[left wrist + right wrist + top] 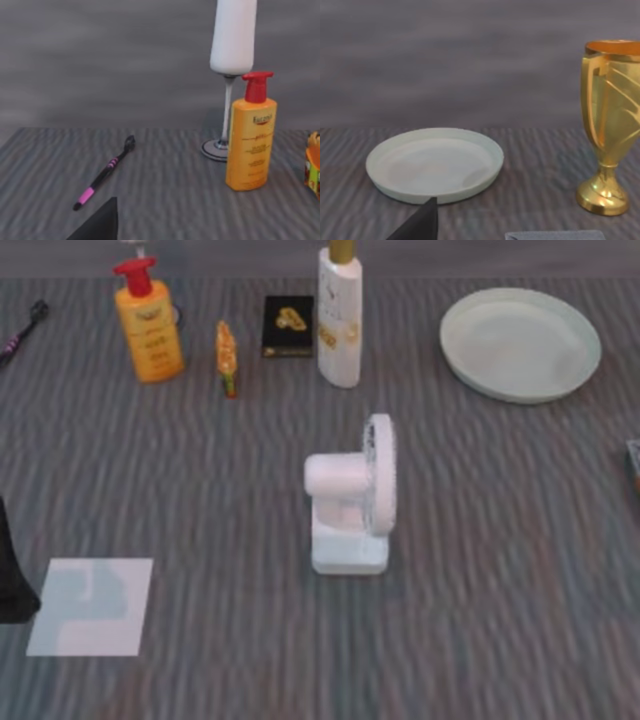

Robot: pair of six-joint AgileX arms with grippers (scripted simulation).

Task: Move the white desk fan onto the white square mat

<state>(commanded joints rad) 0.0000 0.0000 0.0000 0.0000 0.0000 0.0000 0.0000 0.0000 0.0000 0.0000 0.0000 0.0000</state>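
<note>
The white desk fan (352, 502) stands upright in the middle of the table, its round grilled head turned toward the right side and its motor housing pointing left. The white square mat (92, 606) lies flat at the front left, well apart from the fan. My left gripper (12, 575) shows as a dark shape at the left edge, just beside the mat. My right gripper (420, 222) is outside the top view, and only a dark tip of it shows in the right wrist view. Neither wrist view shows the fan or the mat.
Along the back stand an orange pump bottle (148, 328), a small orange figure (228, 358), a black box (288, 326) and a tall white bottle (340, 320). A round white plate (520, 344) lies back right. A toothbrush (105, 172), a wine glass (231, 75) and a gold trophy (610, 130) also stand about.
</note>
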